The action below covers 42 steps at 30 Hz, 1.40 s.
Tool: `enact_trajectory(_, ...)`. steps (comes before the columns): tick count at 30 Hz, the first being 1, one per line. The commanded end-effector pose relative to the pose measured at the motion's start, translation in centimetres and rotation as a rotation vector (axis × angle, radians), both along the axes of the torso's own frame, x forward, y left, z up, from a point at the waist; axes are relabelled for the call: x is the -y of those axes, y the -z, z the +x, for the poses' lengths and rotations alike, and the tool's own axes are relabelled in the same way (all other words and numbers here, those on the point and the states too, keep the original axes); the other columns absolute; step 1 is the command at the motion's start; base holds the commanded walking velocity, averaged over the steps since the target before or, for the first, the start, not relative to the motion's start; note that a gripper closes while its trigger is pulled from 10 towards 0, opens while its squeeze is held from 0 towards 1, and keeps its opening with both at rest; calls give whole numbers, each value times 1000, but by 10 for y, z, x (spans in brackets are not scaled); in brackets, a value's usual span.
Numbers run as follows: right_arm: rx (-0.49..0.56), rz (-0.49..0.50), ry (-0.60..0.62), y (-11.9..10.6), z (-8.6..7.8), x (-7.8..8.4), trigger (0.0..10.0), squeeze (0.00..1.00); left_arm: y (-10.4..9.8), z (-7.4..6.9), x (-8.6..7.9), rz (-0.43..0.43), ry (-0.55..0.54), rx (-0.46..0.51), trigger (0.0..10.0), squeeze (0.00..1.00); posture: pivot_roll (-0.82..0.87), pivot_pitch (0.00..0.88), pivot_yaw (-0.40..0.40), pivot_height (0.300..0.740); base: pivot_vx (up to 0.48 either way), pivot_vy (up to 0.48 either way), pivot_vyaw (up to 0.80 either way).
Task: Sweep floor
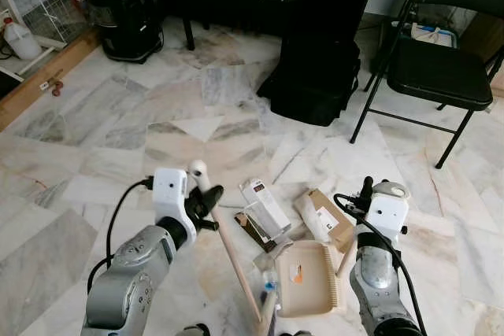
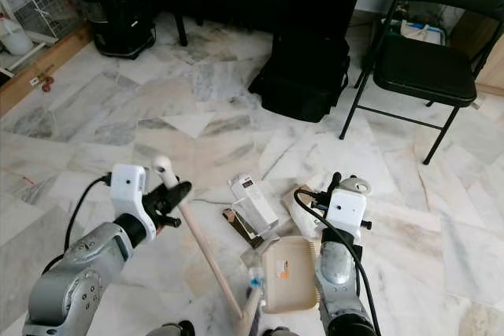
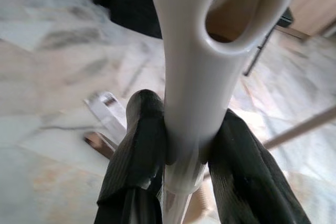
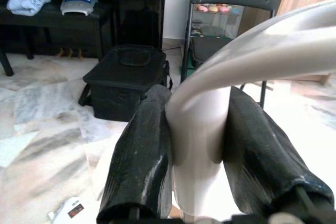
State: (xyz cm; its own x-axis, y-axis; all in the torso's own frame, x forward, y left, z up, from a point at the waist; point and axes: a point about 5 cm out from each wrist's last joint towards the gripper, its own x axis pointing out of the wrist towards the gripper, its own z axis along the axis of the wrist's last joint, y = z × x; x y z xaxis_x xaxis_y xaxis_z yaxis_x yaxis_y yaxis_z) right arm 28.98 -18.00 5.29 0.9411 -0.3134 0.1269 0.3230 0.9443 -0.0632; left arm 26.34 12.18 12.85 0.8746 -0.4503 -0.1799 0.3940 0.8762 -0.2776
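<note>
Bright, even daylight; wrist views blurred close up, backgrounds soft.

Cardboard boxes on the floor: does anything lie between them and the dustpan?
Nothing visible does. The cardboard boxes lie on the marble floor right by the beige dustpan's far side. The left gripper grips the broom handle; the right gripper grips the dustpan's handle.
</note>
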Motion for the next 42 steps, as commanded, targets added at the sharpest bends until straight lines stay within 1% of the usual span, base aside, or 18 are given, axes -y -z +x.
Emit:
enact_trajectory(1, 38, 53, -20, -3, 1, -7, 10000, 0, -5, -6, 14, -72, 77, -3, 10000, 0, 132, 178, 5, 740, 0, 0, 0)
enact_trajectory(7, 56, 105, -81, -7, 6, -17, 10000, 0, -11, -6, 29, -101, 106, 0, 10000, 0, 135, 174, 5, 740, 0, 0, 0)
enact_trajectory(10, 49, 102, -86, -6, 6, -17, 10000, 0, -13, -6, 27, -79, 111, 10, 10000, 0, 135, 173, 3, 740, 0, 0, 0)
enact_trajectory(14, 35, 98, -85, -3, 4, -15, 10000, 0, -25, -2, 7, 33, 117, 74, 10000, 0, 128, 172, 2, 740, 0, 0, 0)
enact_trajectory(16, 25, 94, -80, -1, 3, -12, 10000, 0, -49, 7, -9, 108, 90, 183, 10000, 0, 131, 172, 3, 740, 0, 0, 0)
enact_trajectory(21, 9, 89, -83, 2, 1, -10, 10000, 0, -107, 27, -38, 165, -110, 451, 10000, 0, 129, 168, 2, 740, 0, 0, 0)
enact_trajectory(23, 4, 90, -83, 3, 0, -10, 10000, 0, -134, 33, -55, 166, -319, 607, 10000, 0, 127, 166, 0, 740, 0, 0, 0)
enact_trajectory(25, 1, 89, -83, 3, 0, -10, 10000, 0, -142, 35, -67, 244, -475, 692, 10000, 0, 128, 166, 0, 740, 0, 0, 0)
enact_trajectory(26, -2, 92, -88, 4, 0, -10, 10000, 0, -143, 36, -70, 333, -532, 748, 10000, 0, 125, 167, -2, 740, 0, 0, 0)
enact_trajectory(27, -2, 92, -88, 4, 0, -10, 10000, 0, -143, 36, -70, 333, -532, 748, 10000, 0, 125, 167, -2, 740, 0, 0, 0)
enact_trajectory(28, -4, 92, -95, 4, 0, -12, 10000, 0, -132, 42, -63, 461, -484, 773, 10000, 0, 114, 168, -2, 740, 0, 0, 0)
enact_trajectory(29, -4, 92, -95, 4, 0, -12, 10000, 0, -132, 42, -63, 461, -484, 773, 10000, 0, 114, 168, -2, 740, 0, 0, 0)
enact_trajectory(30, -4, 92, -98, 4, -1, -12, 10000, 0, -123, 45, -59, 522, -445, 762, 10000, 0, 112, 167, -1, 740, 0, 0, 0)
enact_trajectory(31, -5, 91, -101, 4, -1, -13, 10000, 0, -110, 50, -56, 590, -404, 734, 10000, 0, 105, 165, 0, 740, 0, 0, 0)
enact_trajectory(33, -3, 85, -106, 4, -2, -13, 10000, 0, -80, 56, -52, 649, -333, 642, 10000, 0, 86, 159, 5, 740, 0, 0, 0)
enact_trajectory(35, -5, 79, -99, 5, -4, -9, 10000, 0, -67, 56, -52, 619, -335, 579, 10000, 0, 82, 148, 6, 740, 0, 0, 0)
enact_trajectory(36, -12, 74, -92, 7, -6, -6, 10000, 0, -56, 53, -54, 527, -369, 519, 10000, 0, 80, 141, 5, 740, 0, 0, 0)
enact_trajectory(42, -16, 68, -84, 8, -9, -1, 10000, 0, -32, 41, -51, 406, -408, 474, 10000, 0, 76, 85, -3, 740, 0, 0, 0)
